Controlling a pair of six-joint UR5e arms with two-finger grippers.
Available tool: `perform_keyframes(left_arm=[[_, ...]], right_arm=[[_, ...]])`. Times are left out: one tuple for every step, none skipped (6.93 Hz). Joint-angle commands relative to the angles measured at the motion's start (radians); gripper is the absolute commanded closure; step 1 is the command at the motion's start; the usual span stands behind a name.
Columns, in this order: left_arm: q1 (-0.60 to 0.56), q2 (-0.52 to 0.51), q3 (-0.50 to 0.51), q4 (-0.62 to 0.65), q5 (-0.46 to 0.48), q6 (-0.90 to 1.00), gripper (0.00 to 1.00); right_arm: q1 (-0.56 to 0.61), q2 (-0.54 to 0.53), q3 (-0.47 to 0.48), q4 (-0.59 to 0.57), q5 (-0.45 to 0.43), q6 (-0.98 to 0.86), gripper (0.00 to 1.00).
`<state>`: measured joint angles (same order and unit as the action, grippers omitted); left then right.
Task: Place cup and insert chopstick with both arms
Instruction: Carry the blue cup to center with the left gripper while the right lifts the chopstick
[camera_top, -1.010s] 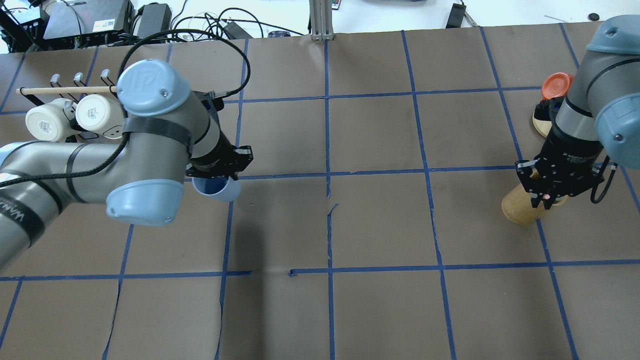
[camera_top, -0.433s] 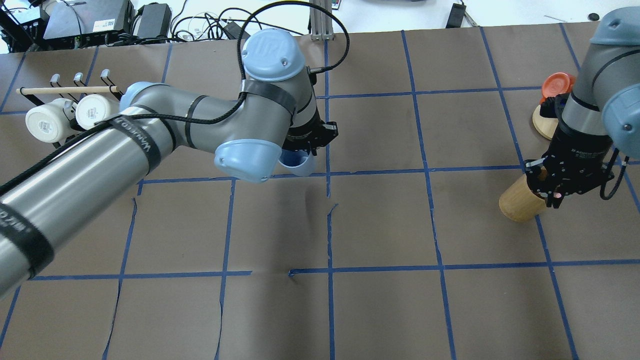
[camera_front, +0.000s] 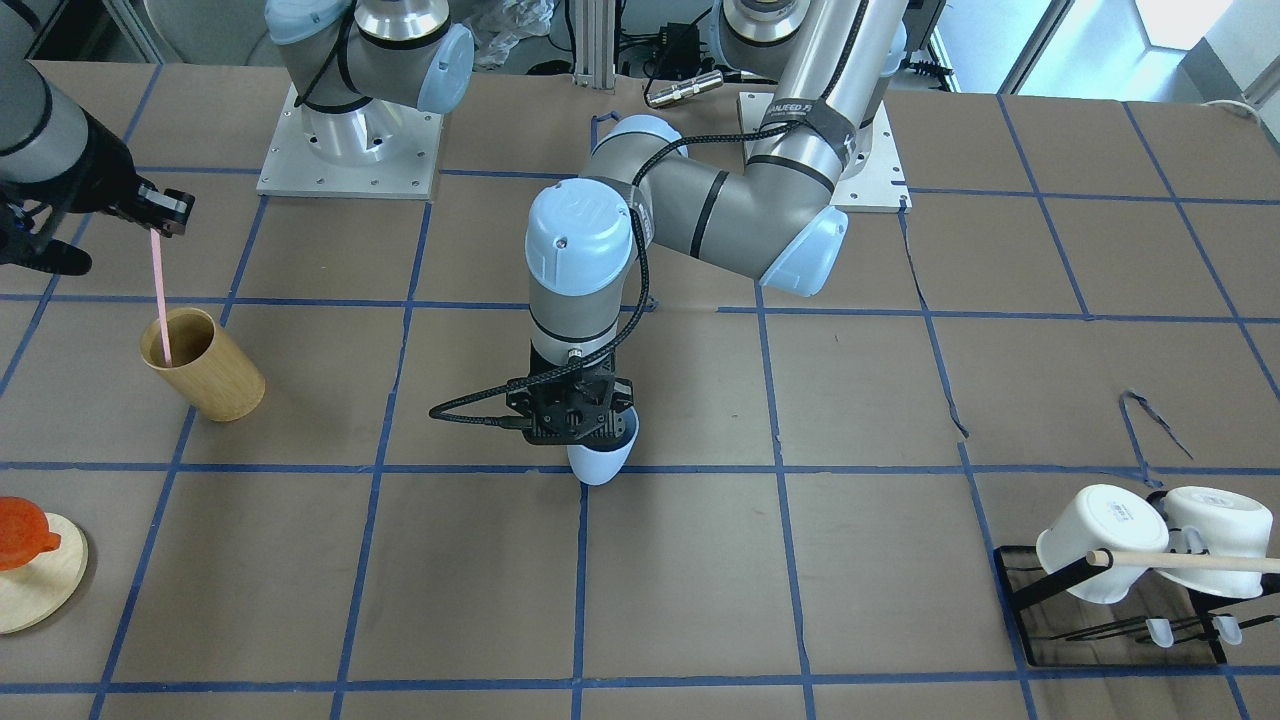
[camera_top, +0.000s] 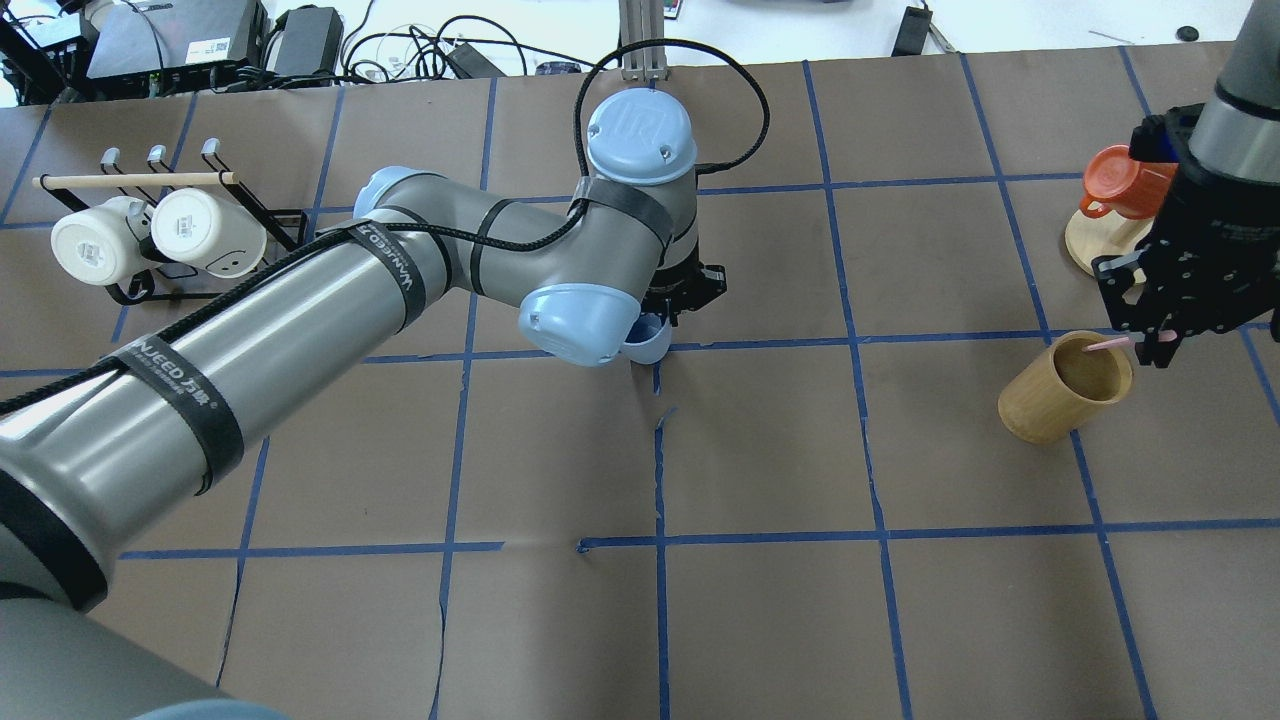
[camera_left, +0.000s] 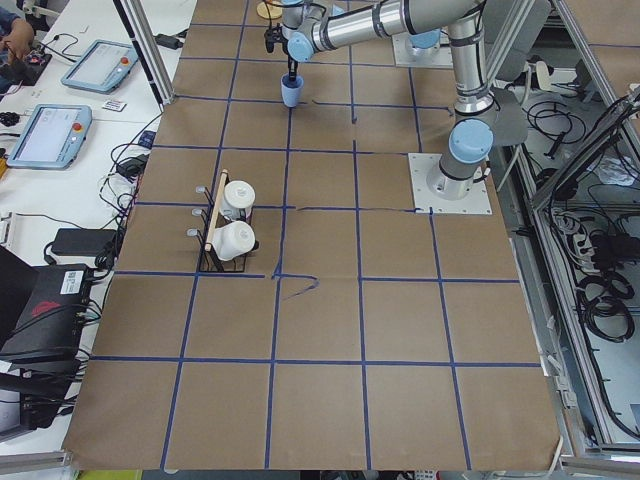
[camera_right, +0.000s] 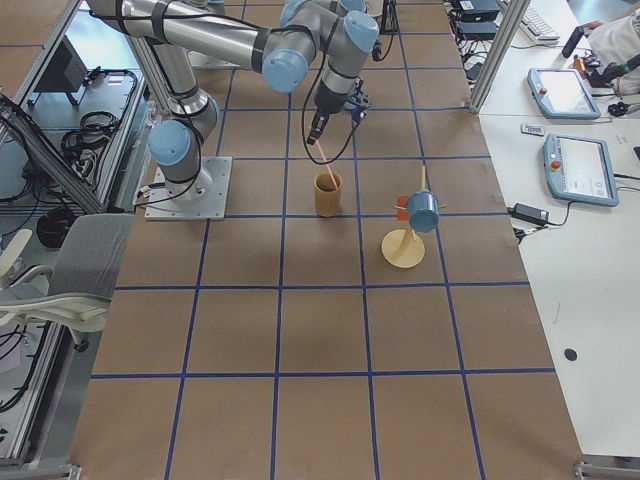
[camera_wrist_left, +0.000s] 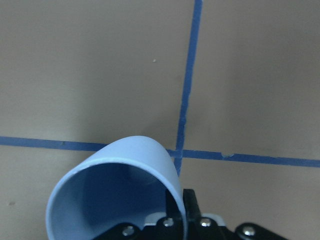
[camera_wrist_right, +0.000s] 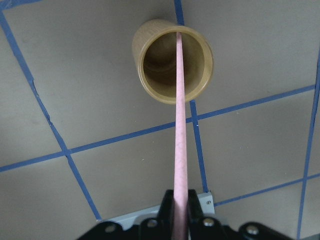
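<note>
Gripping the light-blue cup (camera_front: 598, 462) by its rim, my left gripper (camera_front: 572, 420) holds it low over the mid-table tape crossing (camera_wrist_left: 186, 153). I judge cup placing is in hand, and next calls for setting it down upright and releasing. Above the bamboo holder (camera_wrist_right: 172, 60), my right gripper (camera_wrist_right: 181, 212) pinches the pink chopstick (camera_wrist_right: 179, 125), tip inside the mouth.

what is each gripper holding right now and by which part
Left gripper holds the blue cup by its rim wall. Right gripper holds the pink chopstick by its top end, the lower end inside the wooden cup.
</note>
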<state>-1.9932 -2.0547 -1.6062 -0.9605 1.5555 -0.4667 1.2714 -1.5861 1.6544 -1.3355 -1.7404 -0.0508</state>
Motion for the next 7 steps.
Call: perform_keyframes(left_arm=[[-0.003, -0.030, 0.006, 0.042, -0.006, -0.007, 0.01], [-0.003, -0.007, 0.017, 0.034, -0.003, 0.003, 0.00], [0.002, 0.014, 0.037, 0.026, 0.001, 0.017, 0.00], [0.014, 0.049, 0.049, -0.009, 0.009, 0.058, 0.00], [0.049, 0.120, 0.055, -0.111, 0.009, 0.071, 0.00], [0.091, 0.215, 0.060, -0.273, 0.011, 0.088, 0.00], [0.138, 0.320, 0.066, -0.438, 0.011, 0.126, 0.00]], right_arm=[[0.011, -0.002, -0.146, 0.160, 0.069, -0.007, 0.95], [0.011, -0.003, -0.151, 0.203, 0.120, -0.020, 0.95], [0.020, -0.003, -0.154, 0.203, 0.128, -0.023, 0.95], [0.051, -0.003, -0.156, 0.199, 0.149, -0.023, 0.95], [0.080, 0.000, -0.154, 0.194, 0.215, -0.009, 0.95], [0.100, 0.006, -0.154, 0.184, 0.240, -0.009, 0.95], [0.124, 0.015, -0.151, 0.161, 0.348, 0.020, 0.93]])
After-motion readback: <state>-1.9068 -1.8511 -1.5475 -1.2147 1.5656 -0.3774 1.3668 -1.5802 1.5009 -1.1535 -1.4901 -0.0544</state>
